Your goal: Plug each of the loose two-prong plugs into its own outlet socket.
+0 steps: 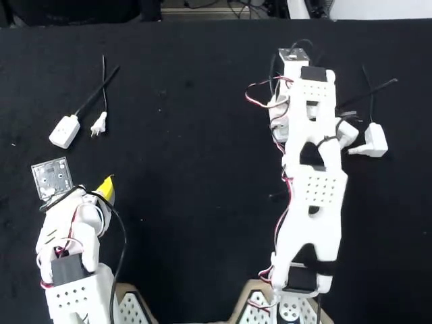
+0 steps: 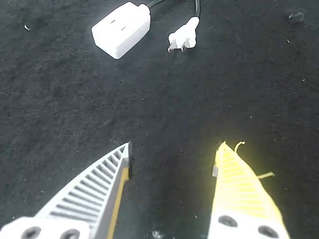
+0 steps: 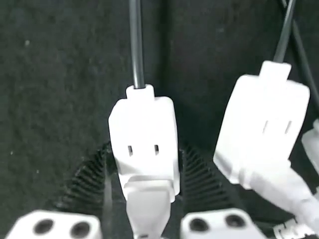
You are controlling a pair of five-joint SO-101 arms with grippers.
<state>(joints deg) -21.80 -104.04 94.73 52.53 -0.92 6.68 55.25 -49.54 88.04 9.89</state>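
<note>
One loose plug (image 2: 183,40), socket (image 2: 121,29) just beside, apart

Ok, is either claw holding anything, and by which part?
The right claw appears to grip a white socket by its sides, near the plug end. The left claw is open and holds nothing.

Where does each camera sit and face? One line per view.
High view: fixed overhead, facing down on the black table; both white arms.
Left wrist view: left arm, facing white rectangular outlet socket, white two-prong plug; open left gripper.
Right wrist view: right arm, facing two more white sockets; right gripper.
Shared: high and left wrist show that socket, plug.
</note>
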